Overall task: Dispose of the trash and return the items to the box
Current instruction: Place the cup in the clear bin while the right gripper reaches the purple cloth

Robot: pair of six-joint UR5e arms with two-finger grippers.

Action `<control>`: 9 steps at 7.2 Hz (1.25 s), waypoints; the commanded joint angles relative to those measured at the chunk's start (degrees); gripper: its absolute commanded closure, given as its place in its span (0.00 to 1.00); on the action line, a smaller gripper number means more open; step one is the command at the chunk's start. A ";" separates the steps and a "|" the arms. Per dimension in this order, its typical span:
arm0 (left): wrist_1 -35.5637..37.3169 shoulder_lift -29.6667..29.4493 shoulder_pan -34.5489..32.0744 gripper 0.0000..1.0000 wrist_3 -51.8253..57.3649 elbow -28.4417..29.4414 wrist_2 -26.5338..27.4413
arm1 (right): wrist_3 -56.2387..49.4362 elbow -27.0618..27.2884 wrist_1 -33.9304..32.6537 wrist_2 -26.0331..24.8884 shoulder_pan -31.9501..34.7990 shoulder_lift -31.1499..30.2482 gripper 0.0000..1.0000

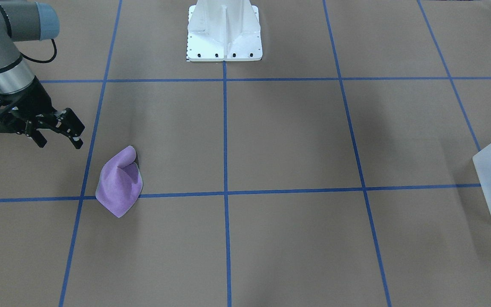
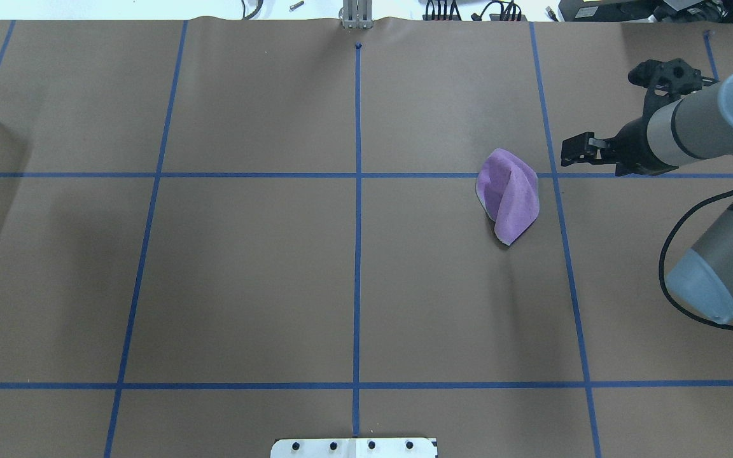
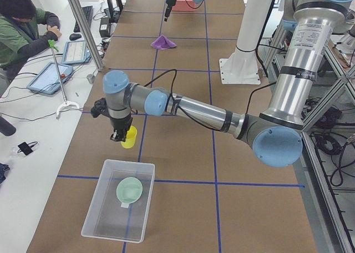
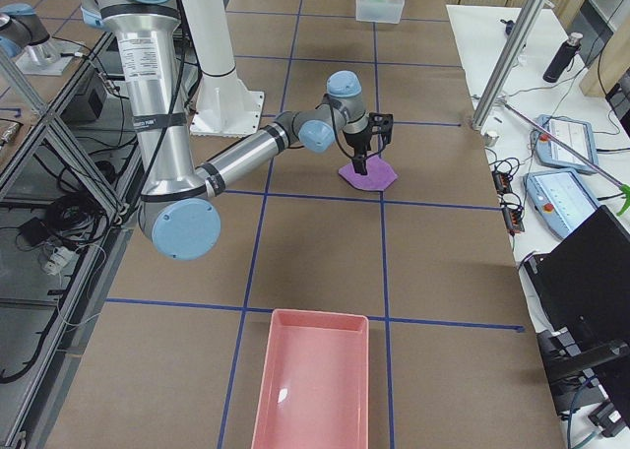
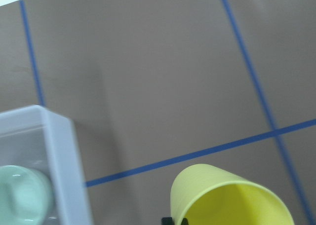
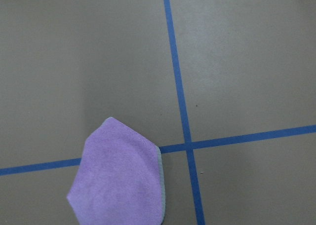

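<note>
The brown table [image 1: 296,140], marked off by blue tape lines, lies under both grippers. A pink tray [image 4: 313,390] sits at the end of the table on the robot's right, well apart from the right gripper [image 1: 59,143]. That gripper hangs above the table with its two fingers spread and nothing between them.

The box [image 3: 108,222] stands on the table just beside the left gripper [image 3: 117,136] and lower than it. It is not under the gripper.

A crumpled purple cloth [image 1: 119,183] lies across a tape line near the right gripper's fingertips, apart from them and lower.

The mint-green bowl [image 3: 129,190] rests on the floor of the box, near the end wall closest to the left gripper.

The yellow cup [image 3: 129,137] is pinched at its rim by the left gripper. It hangs tilted, its mouth towards the wrist camera. It is outside the box, over bare table just beside the box's end wall.
</note>
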 commanded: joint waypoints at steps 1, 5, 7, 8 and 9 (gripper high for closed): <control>-22.15 -2.38 -3.20 1.00 4.86 26.22 0.28 | 2.32 -0.02 -1.26 -3.83 -3.91 2.32 0.00; -29.48 -2.12 -3.38 1.00 4.95 36.26 2.48 | 2.85 -0.11 -1.35 -7.44 -7.51 3.90 0.00; -31.57 -0.29 -3.29 1.00 5.03 37.05 2.92 | 4.35 -0.11 -1.35 -9.55 -9.54 4.34 0.00; -32.03 -0.19 -3.29 1.00 4.95 37.58 3.01 | 4.35 -0.11 -1.35 -9.91 -9.89 4.34 0.00; -32.03 0.07 -3.29 0.70 5.03 37.58 3.01 | 4.35 -0.11 -1.35 -10.00 -9.98 4.34 0.00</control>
